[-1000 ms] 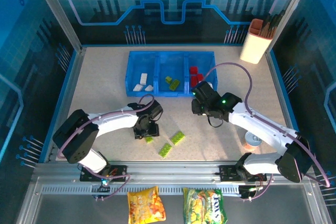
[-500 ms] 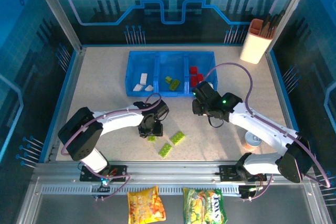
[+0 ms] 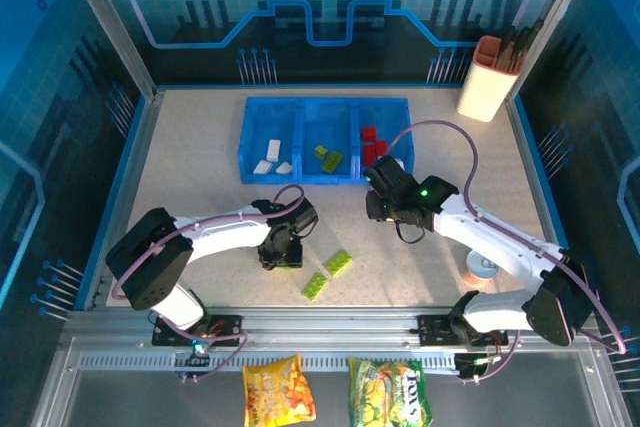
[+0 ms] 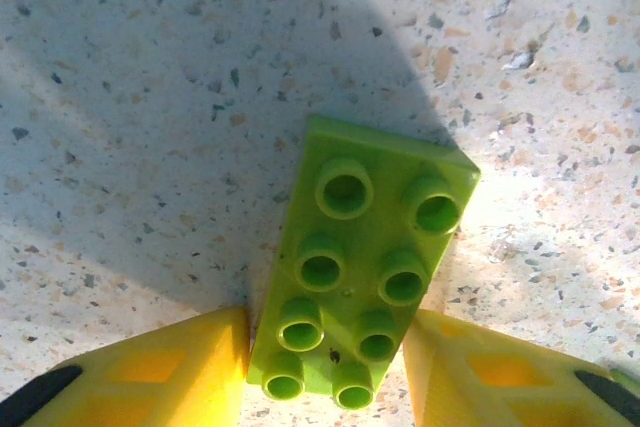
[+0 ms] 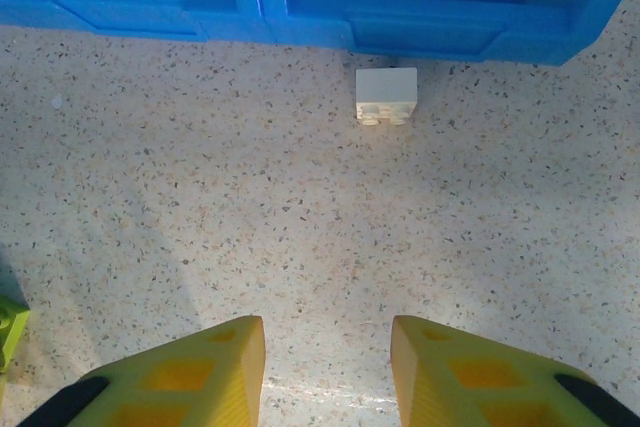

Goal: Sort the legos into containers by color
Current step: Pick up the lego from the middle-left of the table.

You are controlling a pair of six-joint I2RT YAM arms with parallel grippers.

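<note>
A lime green brick (image 4: 362, 267) lies studs-up on the table, slightly skewed, with the yellow fingers (image 4: 150, 372) of my left gripper (image 3: 282, 252) shut against its two long sides. Two more green bricks (image 3: 338, 263) (image 3: 315, 285) lie just right of that gripper. The blue tray (image 3: 325, 179) holds white bricks (image 3: 270, 162) on the left, green bricks (image 3: 328, 156) in the middle and red bricks (image 3: 372, 144) on the right. My right gripper (image 3: 385, 199) hovers open and empty before the tray's front wall (image 5: 420, 32). A white brick (image 5: 386, 95) sits against that wall.
A white-and-orange cup of utensils (image 3: 490, 77) stands at the back right. A small white roll (image 3: 482, 267) lies by the right arm. Two snack bags (image 3: 278, 389) (image 3: 390, 392) lie beyond the near rail. A green brick's corner (image 5: 8, 332) shows at the left.
My left gripper has closed around the green brick, which it now covers in the top view. The right arm has barely moved.
</note>
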